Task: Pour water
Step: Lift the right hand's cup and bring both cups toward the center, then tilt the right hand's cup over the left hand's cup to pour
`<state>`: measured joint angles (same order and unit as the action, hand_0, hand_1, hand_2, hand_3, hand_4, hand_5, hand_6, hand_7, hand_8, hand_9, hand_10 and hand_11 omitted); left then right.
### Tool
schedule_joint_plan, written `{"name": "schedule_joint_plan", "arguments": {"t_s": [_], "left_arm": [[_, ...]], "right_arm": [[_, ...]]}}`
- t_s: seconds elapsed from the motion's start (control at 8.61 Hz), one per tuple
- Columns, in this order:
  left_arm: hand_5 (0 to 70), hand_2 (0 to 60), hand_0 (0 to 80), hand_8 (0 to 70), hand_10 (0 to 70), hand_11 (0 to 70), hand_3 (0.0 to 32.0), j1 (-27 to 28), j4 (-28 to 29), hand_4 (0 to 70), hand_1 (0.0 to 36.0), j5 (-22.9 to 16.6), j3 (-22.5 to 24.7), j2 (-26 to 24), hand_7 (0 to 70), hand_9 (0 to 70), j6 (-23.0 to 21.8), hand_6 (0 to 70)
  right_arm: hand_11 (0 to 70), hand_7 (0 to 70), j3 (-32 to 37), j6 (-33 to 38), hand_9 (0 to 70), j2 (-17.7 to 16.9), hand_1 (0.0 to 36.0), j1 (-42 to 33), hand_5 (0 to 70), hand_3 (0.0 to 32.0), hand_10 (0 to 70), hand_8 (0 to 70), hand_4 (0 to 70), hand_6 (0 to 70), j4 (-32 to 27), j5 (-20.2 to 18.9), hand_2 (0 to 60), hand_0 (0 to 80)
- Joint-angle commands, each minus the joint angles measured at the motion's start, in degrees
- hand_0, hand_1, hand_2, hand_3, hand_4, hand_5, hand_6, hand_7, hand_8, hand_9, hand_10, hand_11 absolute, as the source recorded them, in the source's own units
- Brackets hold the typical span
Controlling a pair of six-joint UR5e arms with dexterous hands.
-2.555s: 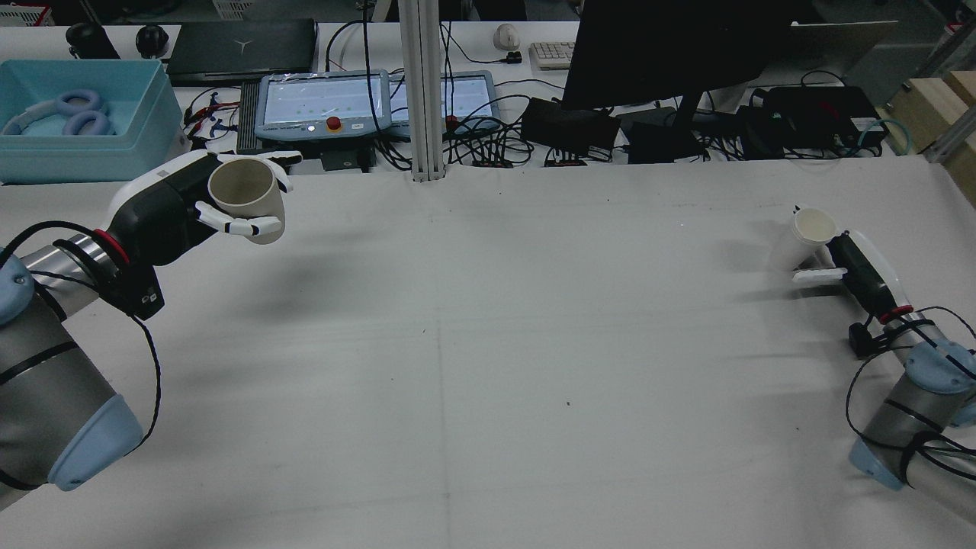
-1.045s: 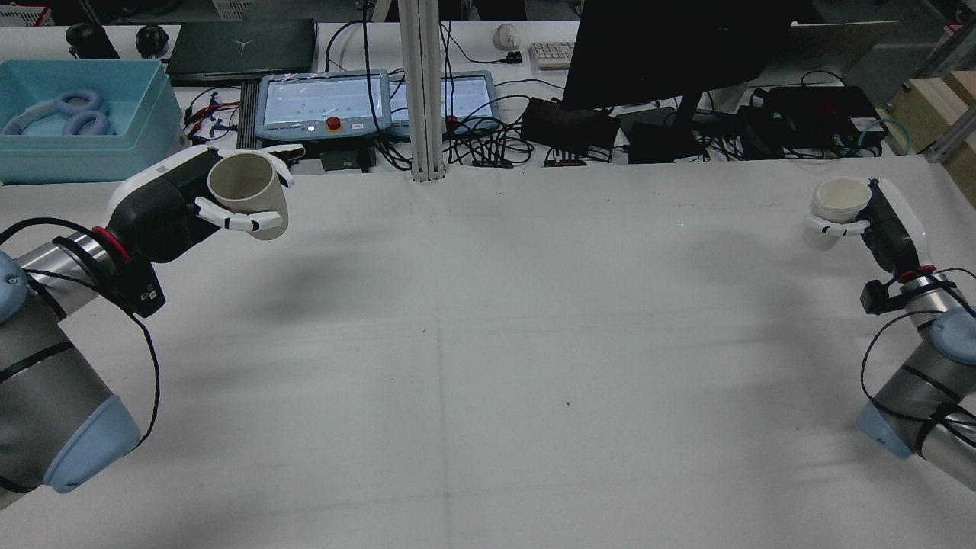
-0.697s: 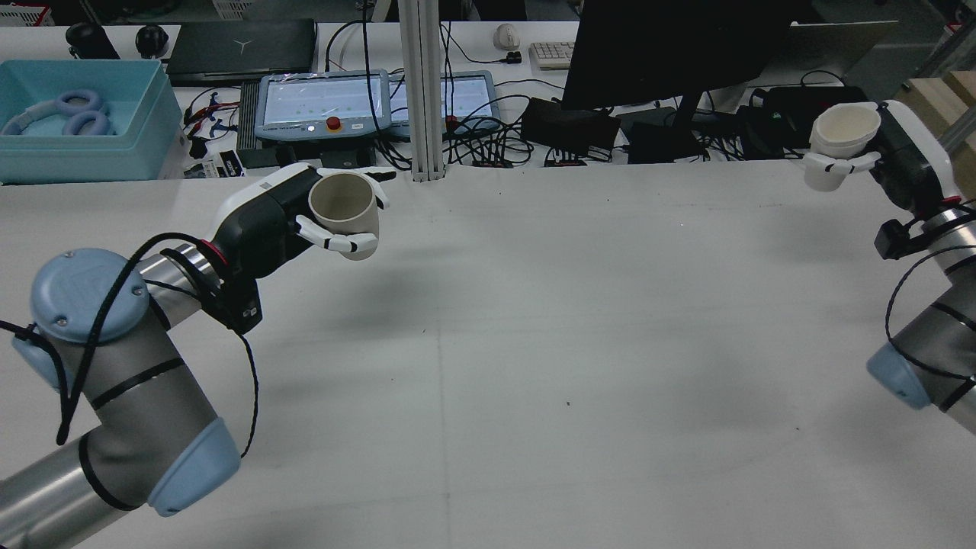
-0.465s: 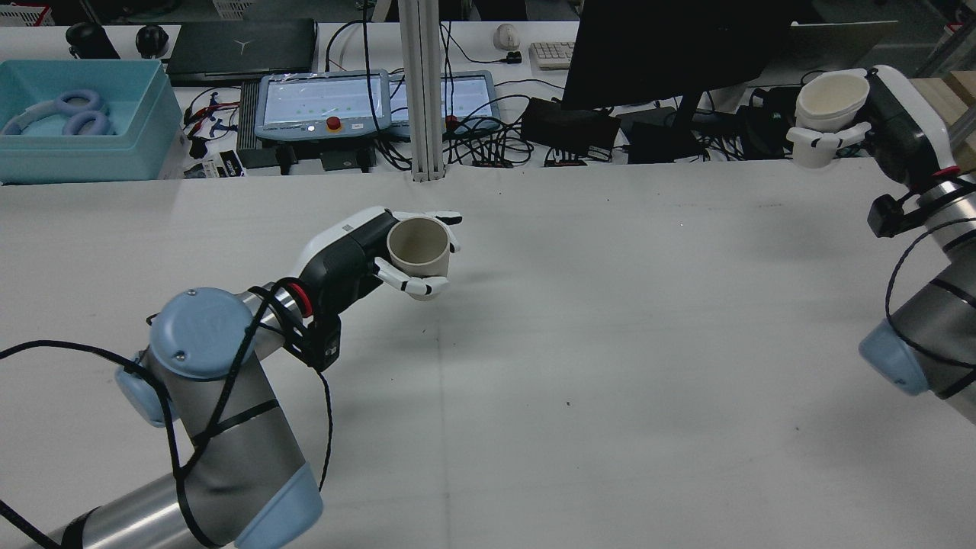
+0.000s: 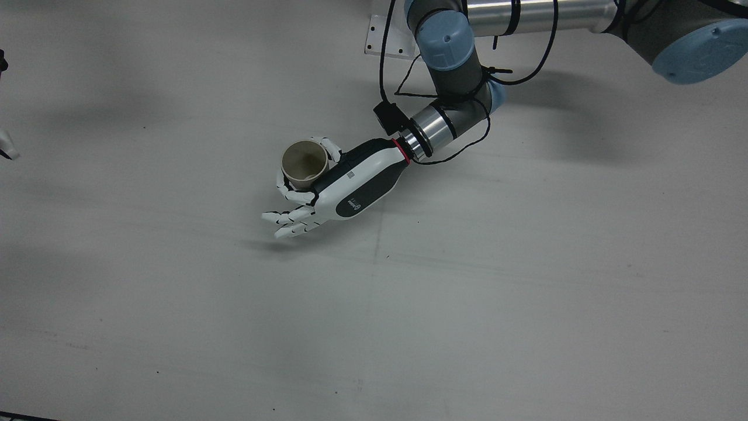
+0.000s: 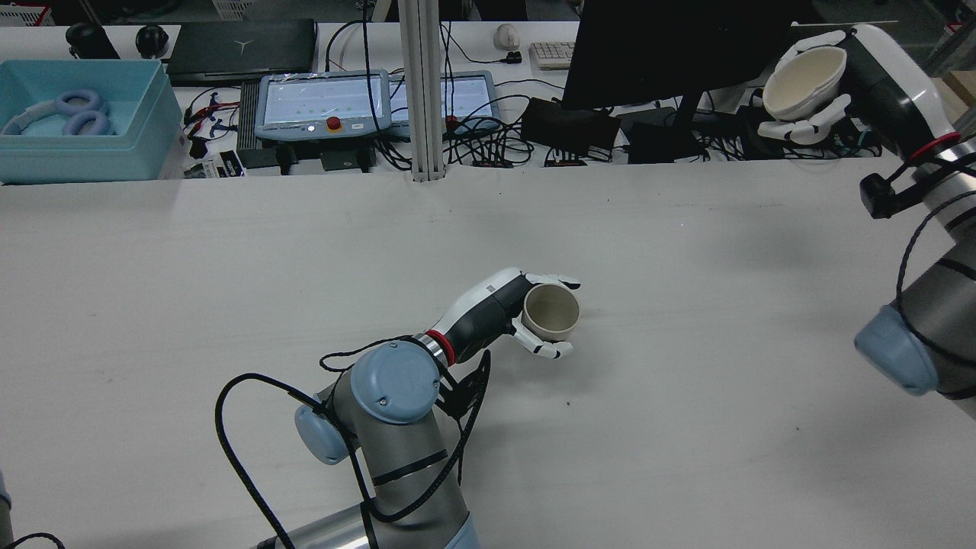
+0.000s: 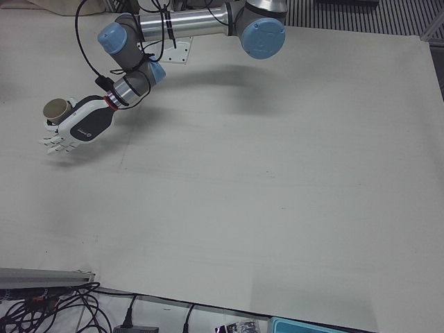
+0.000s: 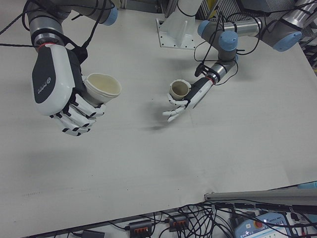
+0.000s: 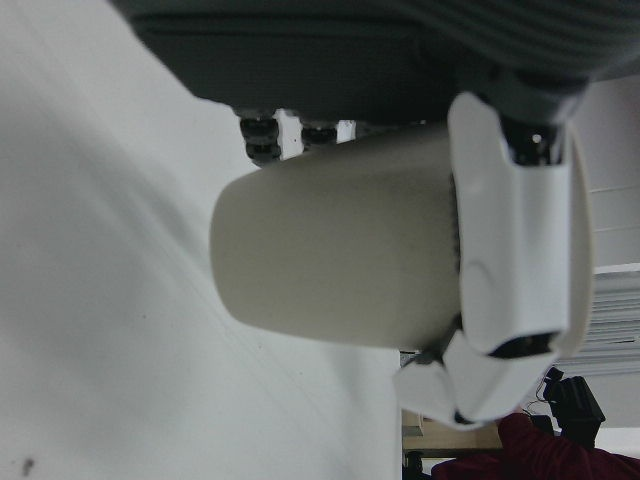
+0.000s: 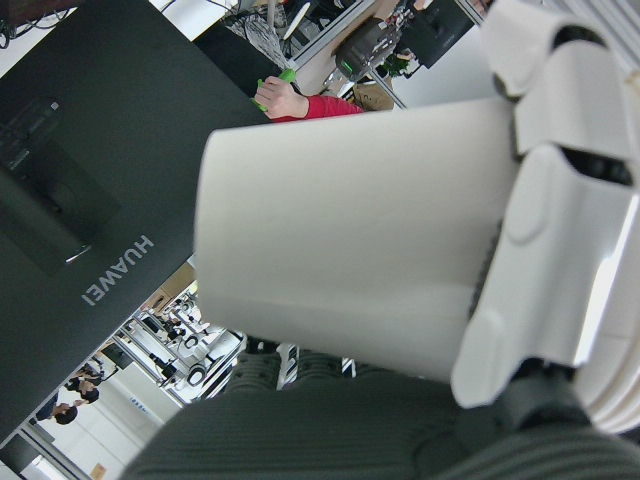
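**Two cups held up, not yet together**

Front view: the left hand point(image 5: 333, 187) is wrapped around a tan cup point(image 5: 304, 162). The cup stands upright near the middle of the white table point(image 5: 526, 292). Some fingers point(image 5: 289, 219) of this hand stick out straight below the cup. Nothing else lies on the cloth here.

Rear view: the right hand point(image 6: 839, 84) grips a white cup point(image 6: 804, 72) high up at the far right, well apart from the tan cup point(image 6: 550, 311). The white cup leans a little. Behind the table are a dark monitor point(image 6: 671, 53), a blue box point(image 6: 84, 118) and many cables point(image 6: 488, 145). None of them are in the way.

Left-front view: the left hand point(image 7: 80, 128) holds its cup point(image 7: 55, 109) low over the table, mouth up.

Right-front view: the right hand point(image 8: 62, 91) holds the white cup point(image 8: 101, 87) high. I cannot tell if there is water in it.

Hand views: each hand is closed tight on its own cup.

I think this is the step of bringing the cups together. Next, the white cup should come over the tan one, then tip slowly
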<state>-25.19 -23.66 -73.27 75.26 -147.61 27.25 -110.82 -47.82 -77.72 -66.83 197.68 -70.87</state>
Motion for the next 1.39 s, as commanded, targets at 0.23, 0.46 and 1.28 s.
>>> {"name": "schedule_joint_plan", "arguments": {"t_s": [0.23, 0.46, 1.28], "left_arm": [[70.0, 60.0, 64.2, 8.7, 5.8, 10.1, 0.0, 2.25, 6.17, 70.0, 36.0, 4.71, -10.57, -7.17, 22.4, 8.3, 3.25, 19.8], [70.0, 60.0, 65.3, 8.8, 5.4, 9.6, 0.0, 1.99, 6.17, 70.0, 36.0, 4.62, -10.4, -7.17, 22.9, 8.3, 3.16, 20.5], [70.0, 60.0, 64.4, 9.8, 5.3, 9.5, 0.0, 1.64, 6.08, 70.0, 36.0, 8.31, -15.49, -6.91, 23.5, 9.4, 3.77, 21.3]], "right_arm": [[40.4, 67.3, -4.4, -21.93, 49.6, 10.03, 36.0, 7.48, 70.0, 0.0, 26.3, 40.9, 70.0, 64.6, 15.61, -2.96, 60.0, 80.0], [40.6, 70.0, -3.79, -27.39, 49.9, 12.15, 36.0, 11.62, 70.0, 0.0, 26.2, 41.1, 70.0, 67.4, 20.53, -2.69, 60.0, 80.0], [37.2, 66.1, -1.95, -35.32, 48.1, 17.59, 36.0, 22.89, 70.0, 0.0, 23.6, 39.1, 70.0, 64.9, 32.59, 2.76, 60.0, 80.0]]}}
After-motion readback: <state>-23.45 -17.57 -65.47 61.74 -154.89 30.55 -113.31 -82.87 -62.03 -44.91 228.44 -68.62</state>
